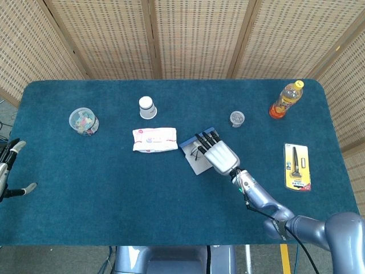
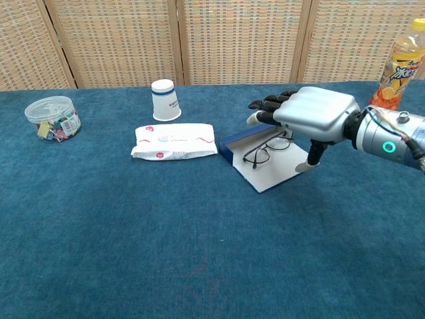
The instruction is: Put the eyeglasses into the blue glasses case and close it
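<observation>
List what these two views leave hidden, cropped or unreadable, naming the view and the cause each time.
- Blue glasses case, head view: right hand covers its right part.
- Eyeglasses, head view: partly hidden by the right hand's fingers.
- Left hand, head view: cut by the left edge; absent from the chest view.
- Wipes packet: print too small to read.
- Bottle, chest view: cropped at the corner.

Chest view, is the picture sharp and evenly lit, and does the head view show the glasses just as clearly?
Chest view: sharp, soft even light, eyeglasses crisp on the open blue glasses case, faint shadow under the right hand. Head view: also evenly lit, but the glasses are tiny and mostly hidden by that hand.
</observation>
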Tool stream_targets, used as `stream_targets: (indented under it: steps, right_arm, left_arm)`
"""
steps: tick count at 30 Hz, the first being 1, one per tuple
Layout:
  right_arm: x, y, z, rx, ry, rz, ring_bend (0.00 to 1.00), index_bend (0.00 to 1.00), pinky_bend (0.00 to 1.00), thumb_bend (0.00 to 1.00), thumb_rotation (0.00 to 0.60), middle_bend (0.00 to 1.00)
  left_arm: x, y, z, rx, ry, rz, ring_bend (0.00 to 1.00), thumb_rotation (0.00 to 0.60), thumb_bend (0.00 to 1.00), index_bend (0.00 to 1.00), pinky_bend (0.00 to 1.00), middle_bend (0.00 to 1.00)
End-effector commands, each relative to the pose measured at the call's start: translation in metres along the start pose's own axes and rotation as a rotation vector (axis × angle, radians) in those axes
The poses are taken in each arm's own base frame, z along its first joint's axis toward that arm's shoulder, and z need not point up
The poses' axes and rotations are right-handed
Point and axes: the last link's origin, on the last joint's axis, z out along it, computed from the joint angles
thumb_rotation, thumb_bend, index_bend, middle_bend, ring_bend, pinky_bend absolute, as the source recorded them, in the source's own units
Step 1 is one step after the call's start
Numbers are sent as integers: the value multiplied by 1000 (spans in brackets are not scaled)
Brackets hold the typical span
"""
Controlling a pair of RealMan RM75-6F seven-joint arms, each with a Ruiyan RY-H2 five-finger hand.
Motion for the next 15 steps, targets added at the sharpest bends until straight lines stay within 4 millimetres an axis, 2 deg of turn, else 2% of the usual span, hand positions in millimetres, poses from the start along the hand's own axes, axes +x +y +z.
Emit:
stream_targets:
  steps: [1,4,8,12,15]
  right_arm:
    - [-10,-12,2,27,0,10,0,126,122,82,600,0]
    - [-16,-17,4,35,1,4,0,134,122,173,600,0]
    - [-21,-20,7,36,4,6,0,155,125,200,600,0]
    - [-24,-18,8,31,6,-1,0,182,131,303,600,0]
    - [-25,-15,7,26,5,-4,0,183,132,328,600,0]
  left_arm:
    - [0,-1,1,4,-2,0,0,600,118,0,0,0]
    - [0,-1,2,7,-4,0,0,600,117,0,0,0]
    - [0,-1,3,8,-5,-1,0,600,118,0,0,0]
    - [0,-1,3,9,-6,-1,0,600,117,0,0,0]
    - [0,-1,3,8,-5,-1,0,600,118,0,0,0]
